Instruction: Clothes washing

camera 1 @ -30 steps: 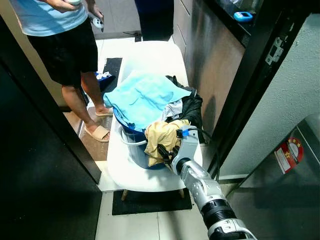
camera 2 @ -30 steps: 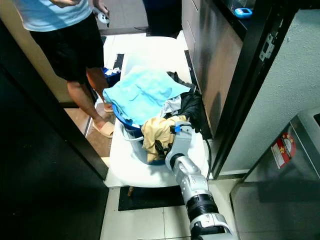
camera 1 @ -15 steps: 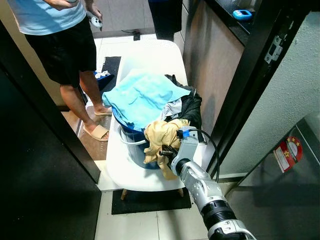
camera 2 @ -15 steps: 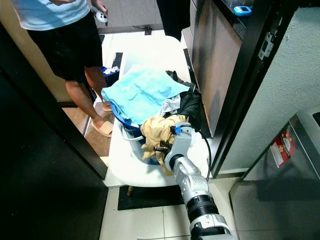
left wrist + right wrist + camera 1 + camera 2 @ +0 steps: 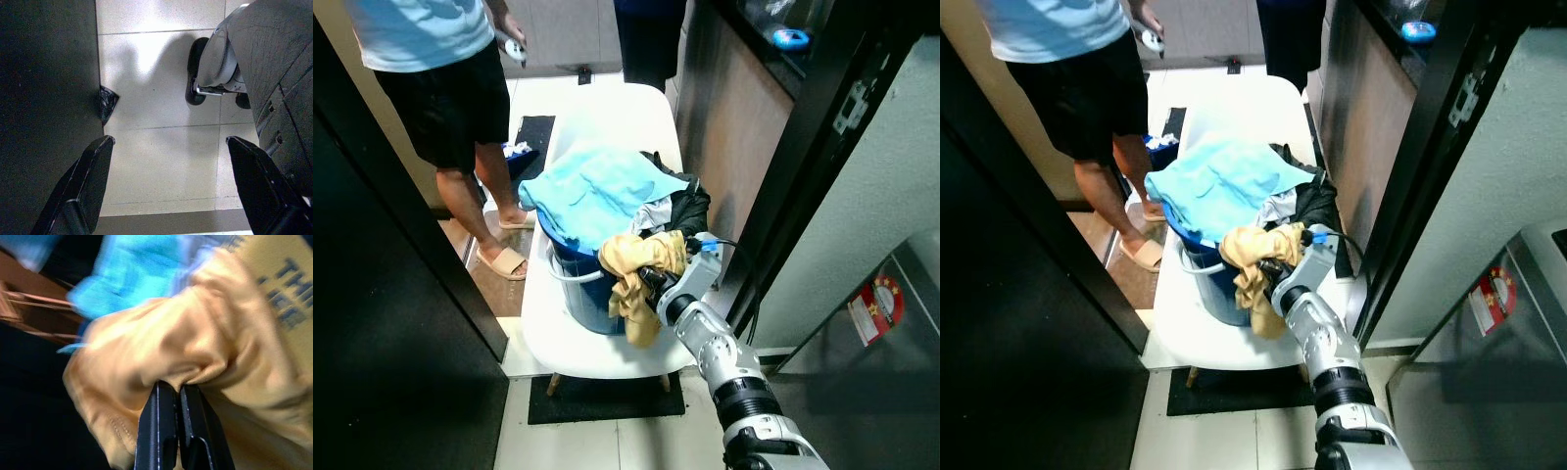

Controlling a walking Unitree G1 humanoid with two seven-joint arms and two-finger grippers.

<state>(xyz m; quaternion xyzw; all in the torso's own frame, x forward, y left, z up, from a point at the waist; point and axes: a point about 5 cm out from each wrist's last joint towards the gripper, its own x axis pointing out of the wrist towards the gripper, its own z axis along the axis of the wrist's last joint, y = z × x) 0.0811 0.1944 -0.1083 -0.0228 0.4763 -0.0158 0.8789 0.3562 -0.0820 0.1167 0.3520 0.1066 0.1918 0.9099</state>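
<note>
A blue laundry basket heaped with clothes stands on a white table. A light blue garment lies on top, dark clothes hang at its right side. My right gripper is shut on a yellow garment at the basket's near rim, and the cloth hangs down in front of the basket. In the right wrist view the fingers pinch a fold of the yellow garment. The left gripper hangs open over the tiled floor.
A person in a light blue shirt and black shorts stands left of the table, holding a controller. A dark door frame rises on the right, a dark panel on the left. A black mat lies under the table.
My right gripper has lifted the yellow garment up and to the right, so more of it hangs free outside the basket. The camera has shifted slightly.
</note>
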